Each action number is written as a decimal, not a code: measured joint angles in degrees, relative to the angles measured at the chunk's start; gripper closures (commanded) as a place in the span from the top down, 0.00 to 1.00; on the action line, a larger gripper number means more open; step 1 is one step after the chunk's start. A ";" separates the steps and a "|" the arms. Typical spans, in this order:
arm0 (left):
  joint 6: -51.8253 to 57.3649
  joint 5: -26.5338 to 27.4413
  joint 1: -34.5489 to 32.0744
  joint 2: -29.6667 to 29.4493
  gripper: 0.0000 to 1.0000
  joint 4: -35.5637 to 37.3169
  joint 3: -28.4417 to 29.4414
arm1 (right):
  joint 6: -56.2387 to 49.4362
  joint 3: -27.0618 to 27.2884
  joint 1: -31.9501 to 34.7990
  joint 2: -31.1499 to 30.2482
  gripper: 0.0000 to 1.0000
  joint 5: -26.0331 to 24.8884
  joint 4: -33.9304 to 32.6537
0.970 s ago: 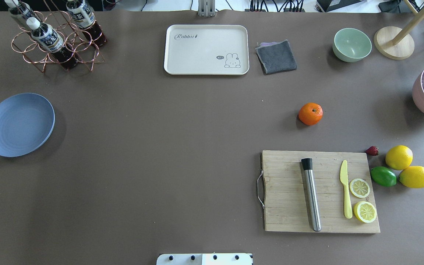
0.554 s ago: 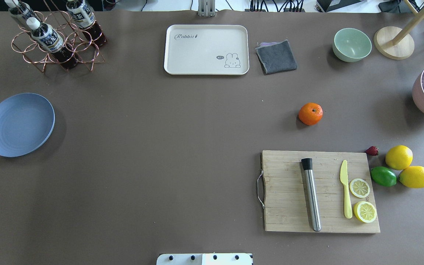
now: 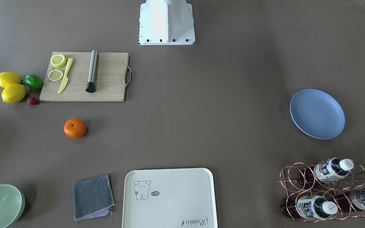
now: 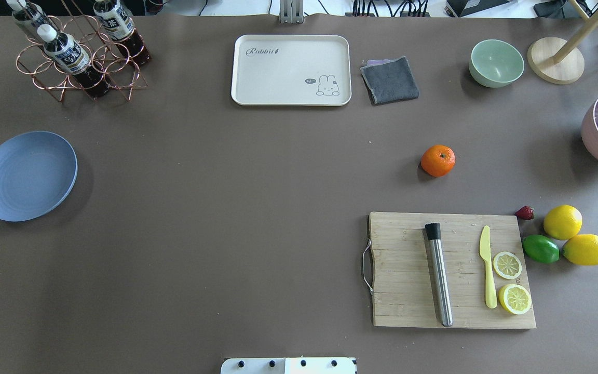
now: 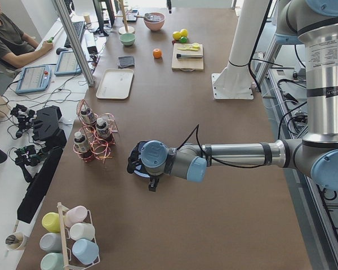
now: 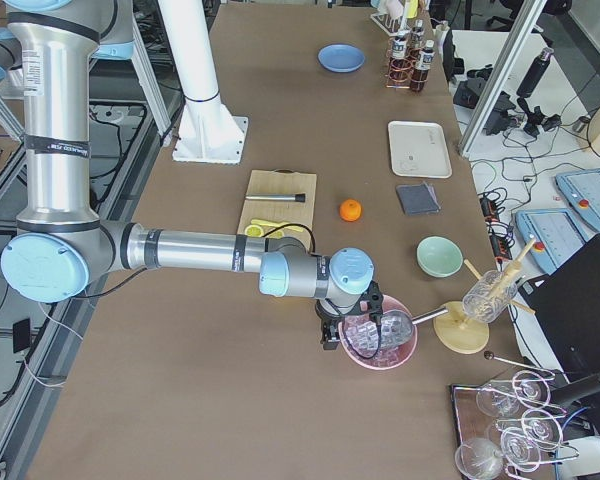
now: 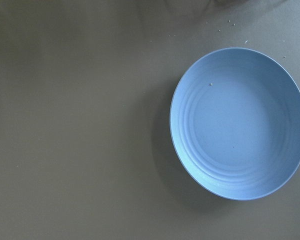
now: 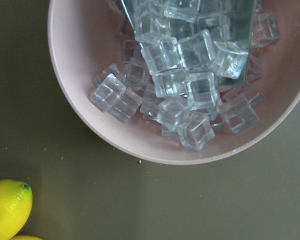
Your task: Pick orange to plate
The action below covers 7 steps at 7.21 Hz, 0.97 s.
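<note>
The orange (image 4: pixel 438 160) rests alone on the brown table, right of centre and just beyond the cutting board; it also shows in the front view (image 3: pixel 75 128). The pale-blue plate (image 4: pixel 26 175) lies empty at the far left, and it fills the right half of the left wrist view (image 7: pixel 239 123). Neither gripper appears in the overhead view. From the left end, my left gripper (image 5: pixel 151 181) hangs over the plate. From the right end, my right gripper (image 6: pixel 330 335) hangs over a pink bowl, far from the orange. I cannot tell whether either is open or shut.
A cutting board (image 4: pixel 408 291) holds a steel muddler (image 4: pixel 439 275), a yellow knife and lemon slices. Two lemons (image 4: pixel 562 222), a lime (image 4: pixel 540 249) and a strawberry lie to its right. A pink bowl of ice (image 8: pixel 90 90), mint bowl (image 4: pixel 496 63), grey cloth (image 4: pixel 390 79), cream tray (image 4: pixel 291 70) and bottle rack (image 4: pixel 78 57) line the far side.
</note>
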 measured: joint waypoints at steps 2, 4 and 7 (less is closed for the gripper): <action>-9.24 0.95 4.76 -5.82 0.97 -11.70 10.10 | -0.23 0.52 -0.03 -0.10 1.00 1.06 0.08; -17.11 6.63 10.62 -9.45 0.97 -21.19 16.91 | -0.33 0.65 -0.30 -0.11 1.00 2.03 0.14; -21.48 10.75 14.90 -10.90 0.85 -24.55 19.27 | -0.23 0.72 -0.79 0.28 1.00 2.22 0.15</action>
